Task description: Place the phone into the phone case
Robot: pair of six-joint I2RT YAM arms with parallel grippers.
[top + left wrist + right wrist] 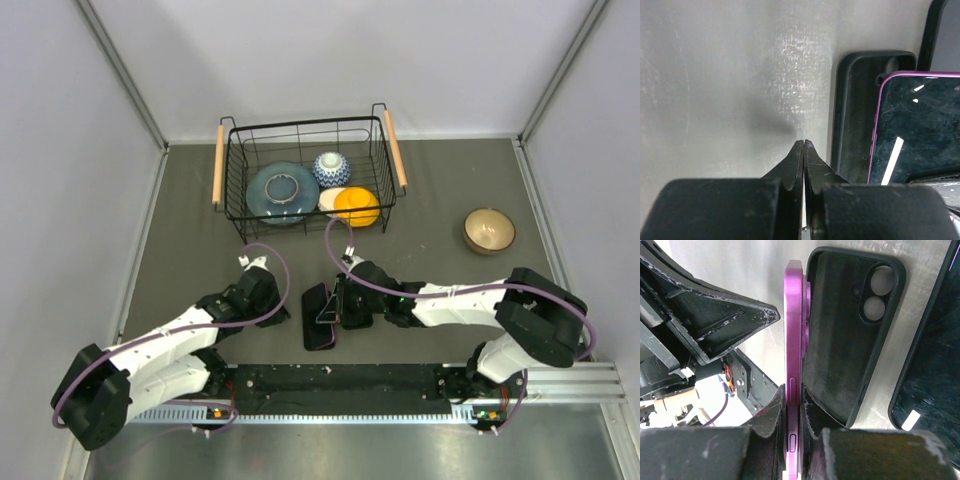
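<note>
Only the top view takes in a wire basket [300, 135] of dishes and a tan bowl [489, 231], both well beyond the case [845, 340]. The right wrist view shows a purple phone [794, 330] held on edge at the case's long side, clamped in the right gripper [794, 402]. The phone [927, 375], glossy black with a white glint, is laid flat just beside the case's other side. The left gripper [804, 145] is closed on nothing near the case.
</note>
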